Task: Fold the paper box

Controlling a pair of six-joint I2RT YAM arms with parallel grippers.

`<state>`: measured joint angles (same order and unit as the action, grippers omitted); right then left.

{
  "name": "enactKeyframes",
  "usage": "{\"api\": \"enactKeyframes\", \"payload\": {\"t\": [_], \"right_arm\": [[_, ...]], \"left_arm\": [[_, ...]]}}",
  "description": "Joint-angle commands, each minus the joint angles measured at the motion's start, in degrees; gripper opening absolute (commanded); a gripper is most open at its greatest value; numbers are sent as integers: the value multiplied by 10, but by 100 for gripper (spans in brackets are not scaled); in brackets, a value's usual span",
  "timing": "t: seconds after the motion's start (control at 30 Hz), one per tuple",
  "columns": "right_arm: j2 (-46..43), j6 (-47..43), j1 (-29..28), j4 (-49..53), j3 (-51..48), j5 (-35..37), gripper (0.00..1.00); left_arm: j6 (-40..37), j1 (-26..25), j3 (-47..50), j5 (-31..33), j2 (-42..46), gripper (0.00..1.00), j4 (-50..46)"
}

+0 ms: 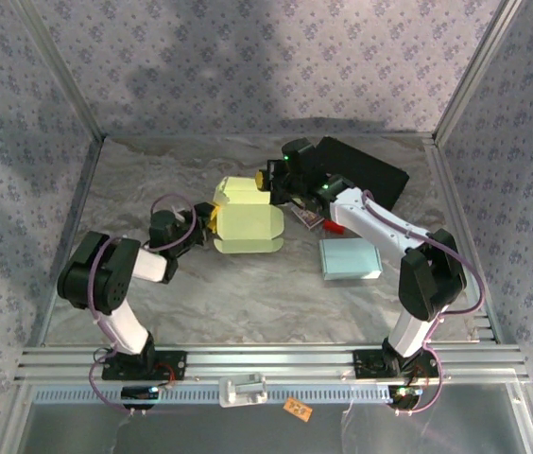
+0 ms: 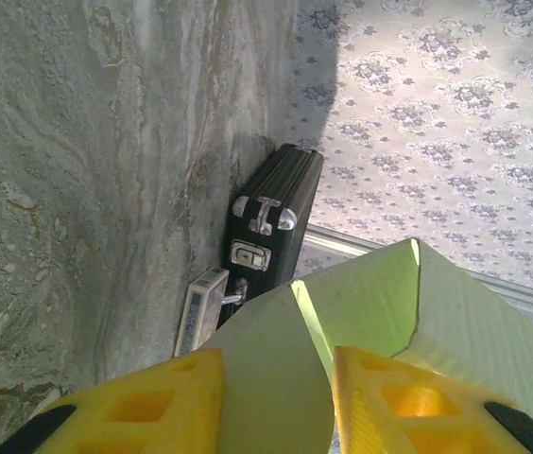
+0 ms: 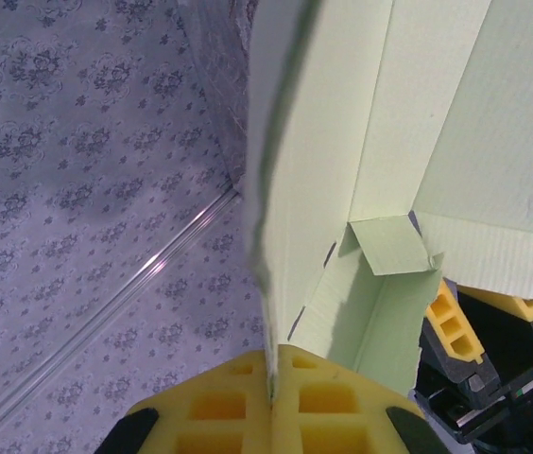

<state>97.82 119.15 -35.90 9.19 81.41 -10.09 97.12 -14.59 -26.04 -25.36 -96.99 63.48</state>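
Observation:
The pale green paper box (image 1: 248,227) lies half-formed in the middle of the table, with one wall standing at its far side. My right gripper (image 1: 271,184) is at that far edge. In the right wrist view it (image 3: 271,364) is shut on the thin edge of the box's upright wall (image 3: 285,142), and the inside with a small corner tab (image 3: 389,248) shows beyond. My left gripper (image 1: 206,225) is at the box's left side. Its yellow fingers (image 2: 134,411) stand apart, and a green flap (image 2: 276,359) lies across the gap between them.
A black case (image 1: 366,170) lies at the back right, close behind the right arm. A light blue box (image 1: 350,258) sits right of the paper box. A small red and white packet (image 1: 309,218) lies between them. Patterned walls close in three sides.

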Motion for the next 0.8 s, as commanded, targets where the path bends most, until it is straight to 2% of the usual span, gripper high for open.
{"api": "enactKeyframes", "payload": {"t": [0.0,0.1,0.17,0.27,0.37,0.5,0.57,0.77], "right_arm": [[6,-13,0,15,1,-10,0],[7,-43,0,21,-8,-12,0],[12,-67,-1,12,-20,-16,0],[26,-99,-5,-6,-28,-18,0],[49,-116,-15,-38,-31,-20,0],[85,-127,-32,-61,-13,-35,0],[96,-141,-42,-54,1,-33,0],[126,-218,-53,-34,22,-42,0]], "left_arm": [[-4,9,16,6,34,38,-10],[-19,25,31,-9,96,44,-162],[-63,32,36,-17,161,46,-294],[-157,48,18,-22,263,50,-552],[-216,84,31,-19,350,52,-708],[-257,153,53,-27,452,50,-795],[-293,173,39,-27,468,48,-817],[-439,178,-22,-16,407,37,-823]]}}
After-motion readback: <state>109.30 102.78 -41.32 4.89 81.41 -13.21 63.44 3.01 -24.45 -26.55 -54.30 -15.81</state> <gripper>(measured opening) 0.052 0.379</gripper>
